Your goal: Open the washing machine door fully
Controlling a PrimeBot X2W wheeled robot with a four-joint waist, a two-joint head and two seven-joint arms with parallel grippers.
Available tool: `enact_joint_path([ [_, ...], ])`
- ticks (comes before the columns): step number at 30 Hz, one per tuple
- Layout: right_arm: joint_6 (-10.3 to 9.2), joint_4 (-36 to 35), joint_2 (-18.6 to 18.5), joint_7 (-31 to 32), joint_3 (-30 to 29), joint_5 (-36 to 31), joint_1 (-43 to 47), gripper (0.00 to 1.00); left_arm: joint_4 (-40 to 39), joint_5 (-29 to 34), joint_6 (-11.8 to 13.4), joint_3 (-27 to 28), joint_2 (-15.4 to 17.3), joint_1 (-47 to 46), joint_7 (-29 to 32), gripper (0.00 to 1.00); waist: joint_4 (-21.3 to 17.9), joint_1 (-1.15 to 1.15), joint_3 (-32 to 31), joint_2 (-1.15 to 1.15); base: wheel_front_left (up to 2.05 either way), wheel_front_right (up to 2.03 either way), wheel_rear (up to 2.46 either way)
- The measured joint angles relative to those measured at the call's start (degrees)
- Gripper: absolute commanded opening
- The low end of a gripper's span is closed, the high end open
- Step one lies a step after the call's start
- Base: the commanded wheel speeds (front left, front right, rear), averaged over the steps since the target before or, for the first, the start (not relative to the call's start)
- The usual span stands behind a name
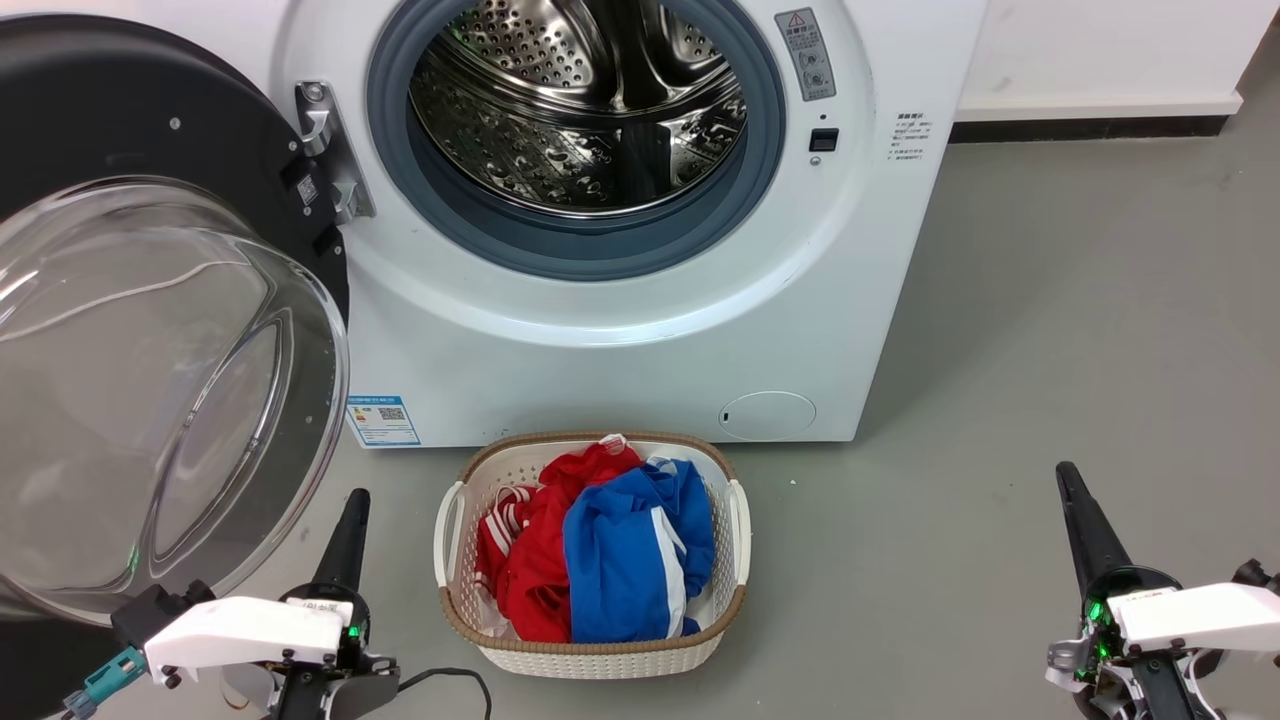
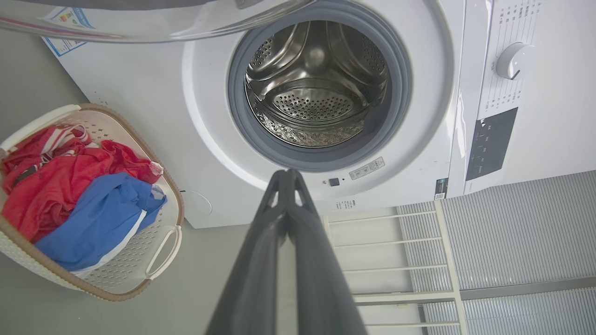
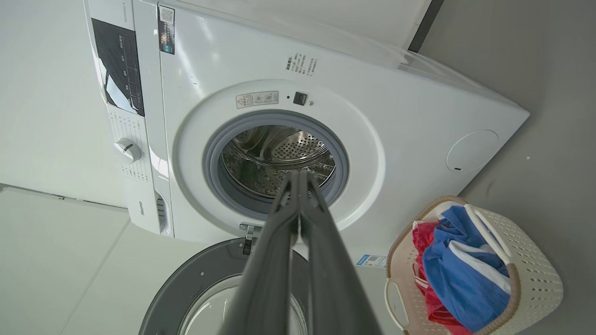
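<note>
- At the far left of the head view, the washing machine door [image 1: 150,120] hangs swung out from the white machine [image 1: 620,370], with its black inner face and clear glass bowl [image 1: 170,400] turned toward the camera
- Its metal hinge [image 1: 325,150] sits at the left edge of the round opening; the door looks very wide open, so I judge the task nearly or wholly done
- Below the bowl, the left gripper [image 1: 356,500] points upward, near the bowl's lower edge but apart from it; the left wrist view shows its dark fingers [image 2: 251,260] pressed together, pinching nothing
- If any swing remains, a good push would lay the side of those closed fingers on the black rim, not the glass, moving slowly leftward and easing off once the hinge resists
- In the middle, a white laundry basket [image 1: 445,520] of red and blue clothes [image 1: 600,550] stands on the grey floor [image 1: 1050,330]; the arm should keep clear of it
- Above the basket, the steel drum [image 1: 570,110] lies exposed inside its grey-blue rubber ring [image 1: 600,255]
- At the far right, the right gripper [image 1: 1066,470] is well apart from the door, its fingers [image 3: 265,260] pressed together and empty
</note>
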Motion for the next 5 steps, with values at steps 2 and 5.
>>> enact_joint_path([
  [2, 0.00, 0.1, 0.0, 0.1, 0.0, 0.9, -0.1, 0.00, 0.0, -0.8, -0.3, 0.2, -0.2, 0.0, 0.1, 0.00, 0.0, 0.00, 0.0, 0.00, 0.00, 0.00, 0.00],
  [5, 0.00, 0.2, 0.0, 0.2, -0.1, 2.4, -0.4, 0.00, 0.1, -2.0, -0.5, 0.6, -0.4, -0.2, 0.5, 0.00, 0.1, 0.00, 0.0, 0.00, 0.00, 0.00, 0.00],
])
